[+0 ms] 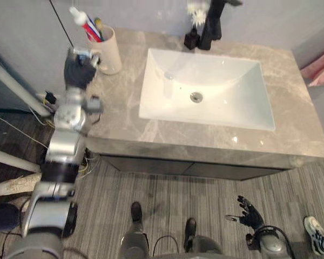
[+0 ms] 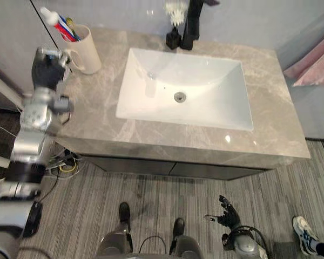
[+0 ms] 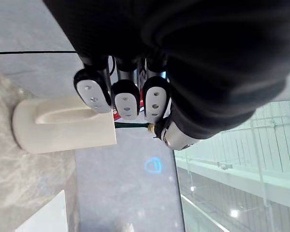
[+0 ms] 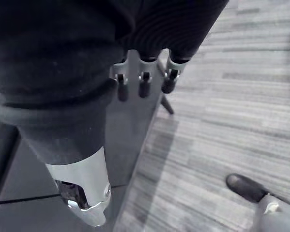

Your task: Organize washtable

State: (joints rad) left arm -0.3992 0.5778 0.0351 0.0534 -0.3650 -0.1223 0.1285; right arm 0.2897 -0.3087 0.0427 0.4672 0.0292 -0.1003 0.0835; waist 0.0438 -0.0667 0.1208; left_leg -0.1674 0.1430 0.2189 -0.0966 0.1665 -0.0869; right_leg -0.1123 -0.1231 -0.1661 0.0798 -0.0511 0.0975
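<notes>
left hand fingers curled in, grasping nothing, just beside cup at far left of counter | right hand relaxed open, low by the floor | risk: a knuckle nudge likely tips the top-heavy cup, spilling toothpaste and toothbrush toward sink

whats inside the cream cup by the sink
A toothpaste tube with a white cap and a toothbrush stick out of the cream cup. Their lower ends and the cup's bottom are hidden by its wall.
</notes>
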